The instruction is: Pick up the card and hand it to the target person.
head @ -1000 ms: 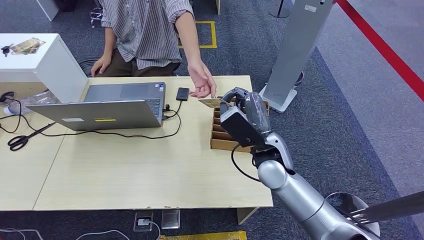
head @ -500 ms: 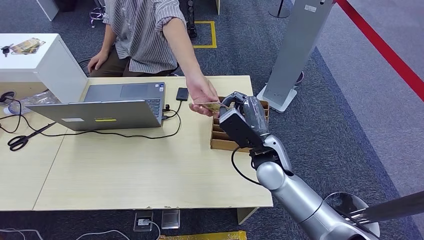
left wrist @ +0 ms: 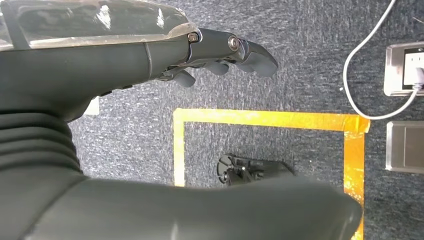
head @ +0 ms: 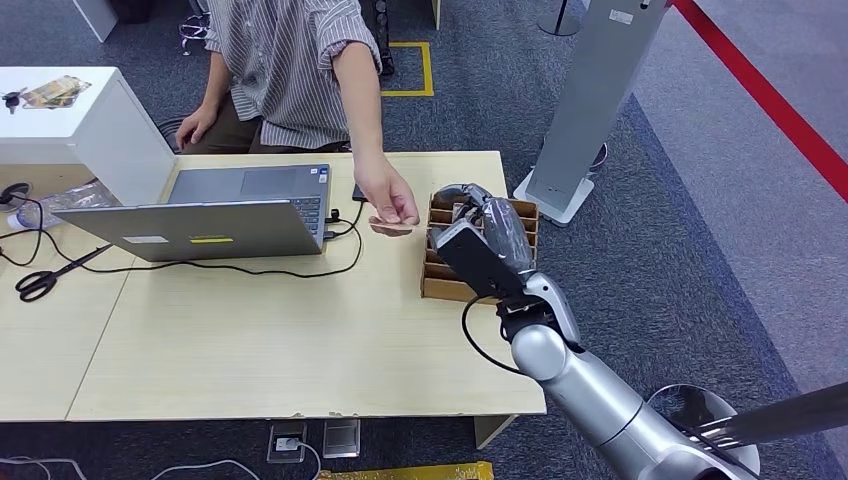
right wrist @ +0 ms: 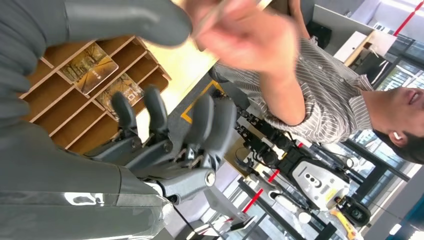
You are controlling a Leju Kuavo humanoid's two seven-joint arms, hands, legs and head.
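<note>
The card (head: 391,229) sits pinched in the person's hand (head: 388,204) over the table (head: 250,330), while the robot's empty, spread-fingered right hand (head: 478,226) above the cardboard organizer (head: 443,285) risks snagging a divider when withdrawn; left hand (left wrist: 220,55) hangs loosely open.

Office-like test area, grey carpet (head: 680,200), wooden desk (head: 260,340), open laptop (head: 215,212), floor tape (head: 425,70)

Card (head: 391,228) mostly hidden under person's hand (head: 388,201), only thin edge visible mid-frame. Same hand (right wrist: 250,35) blurred at top of right wrist view. Person's head cut off by top edge. Right hand (head: 478,222) hides part of box (head: 440,280).
</note>
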